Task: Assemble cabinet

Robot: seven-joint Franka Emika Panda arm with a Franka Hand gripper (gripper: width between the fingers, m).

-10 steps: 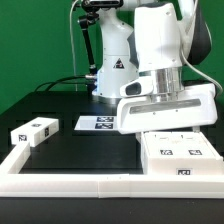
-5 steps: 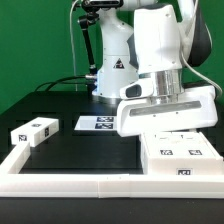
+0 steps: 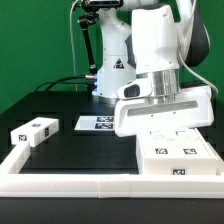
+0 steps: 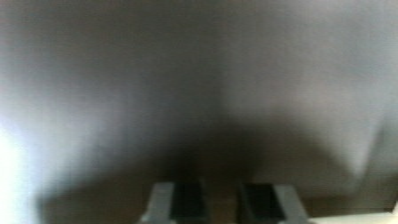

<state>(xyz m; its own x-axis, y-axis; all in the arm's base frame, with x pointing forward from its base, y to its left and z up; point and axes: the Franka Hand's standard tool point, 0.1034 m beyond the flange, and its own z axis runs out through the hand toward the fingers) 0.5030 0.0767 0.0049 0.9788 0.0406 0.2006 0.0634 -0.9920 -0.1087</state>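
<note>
The wrist view is a grey blur. Only two dark fingertips (image 4: 173, 200) of the claw (image 4: 219, 203) show, cut off by the picture's edge, and what lies between or beyond them cannot be told. In the exterior view the claw is hidden behind the arm's broad white wrist housing (image 3: 165, 108), which also covers the far top of the cabinet (image 3: 180, 157) and one end of the marker board (image 3: 95, 123). The cabinet ends just short of the exterior view's right edge, and its tags are too small to read.
</note>
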